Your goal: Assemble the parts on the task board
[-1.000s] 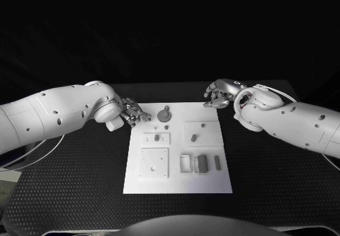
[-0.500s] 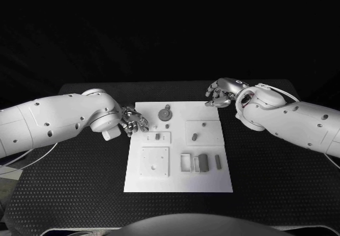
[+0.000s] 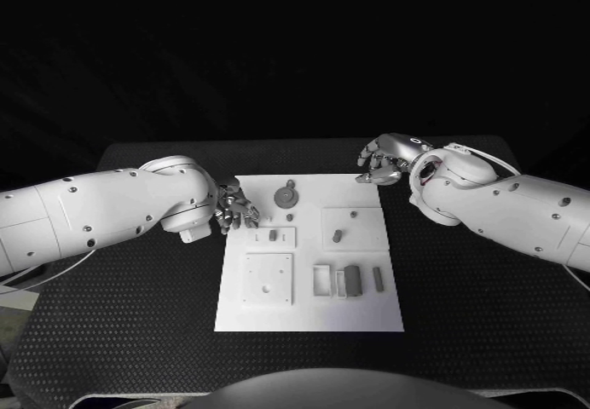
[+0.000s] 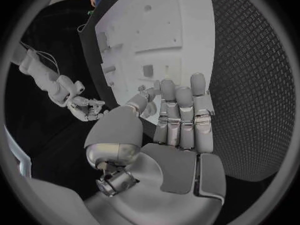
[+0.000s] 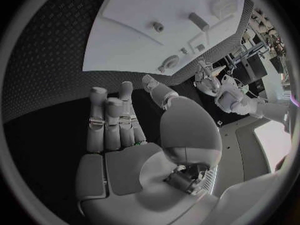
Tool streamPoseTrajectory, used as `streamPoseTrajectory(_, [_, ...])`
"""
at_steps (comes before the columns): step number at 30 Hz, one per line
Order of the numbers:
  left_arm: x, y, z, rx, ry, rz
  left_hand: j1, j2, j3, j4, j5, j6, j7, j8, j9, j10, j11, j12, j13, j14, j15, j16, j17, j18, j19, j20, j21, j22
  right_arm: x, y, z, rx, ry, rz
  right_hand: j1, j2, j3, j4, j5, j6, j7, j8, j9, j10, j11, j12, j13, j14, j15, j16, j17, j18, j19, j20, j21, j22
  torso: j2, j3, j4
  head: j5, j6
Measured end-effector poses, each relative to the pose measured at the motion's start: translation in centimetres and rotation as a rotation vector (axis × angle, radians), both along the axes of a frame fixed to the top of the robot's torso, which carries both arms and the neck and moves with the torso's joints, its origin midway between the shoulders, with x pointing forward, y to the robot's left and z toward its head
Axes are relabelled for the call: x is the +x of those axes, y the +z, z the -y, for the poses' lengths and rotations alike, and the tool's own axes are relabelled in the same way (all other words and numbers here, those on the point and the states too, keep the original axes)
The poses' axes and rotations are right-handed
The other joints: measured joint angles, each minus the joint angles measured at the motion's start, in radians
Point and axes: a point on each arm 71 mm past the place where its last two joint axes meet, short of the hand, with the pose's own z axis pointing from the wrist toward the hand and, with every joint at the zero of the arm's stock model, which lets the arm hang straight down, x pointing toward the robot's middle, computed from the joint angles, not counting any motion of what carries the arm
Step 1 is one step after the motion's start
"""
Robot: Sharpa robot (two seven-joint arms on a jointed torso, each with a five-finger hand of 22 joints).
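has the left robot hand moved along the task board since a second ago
Yes. The left robot hand slid along the task board's left edge toward the robot, away from the far corner.

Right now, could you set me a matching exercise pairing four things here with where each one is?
Things:
1. left hand
2. right hand
3. round part
4. tall rectangular part

Places:
A. at the board's far right corner
B. on the board's near half
C. at the board's left edge
D. on the board's far half, near the middle

Pairs: 1-C, 2-A, 3-D, 4-B

The left robot hand [image 3: 234, 207] is drawn slightly nearer along the task board's [image 3: 310, 319] left edge.
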Motion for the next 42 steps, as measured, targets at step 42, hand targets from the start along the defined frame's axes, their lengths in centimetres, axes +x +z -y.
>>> streamPoseTrajectory(42, [-1.3, -2.3, 1.1, 0.109, -0.100, 0.050, 0.001, 0.000, 0.012, -0.002, -0.004, -0.003, -0.002, -0.001, -0.001, 0.000, 0.004, 0.000, -0.002, 0.003, 0.004, -0.001, -0.002, 0.000, 0.000, 0.003, 0.000, 0.000, 0.0, 0.0, 0.0, 0.001, 0.000, -0.002, -0.004, 0.004, -0.003, 0.003, 0.000, -0.003, -0.001, 0.000, 0.000, 0.000, 0.000, 0.004, -0.001, 0.000, 0.000, 0.000, 0.000, 0.000, 0.002, -0.002, 0.000, 0.000, 0.000, -0.0011, 0.0001, -0.004, -0.012])
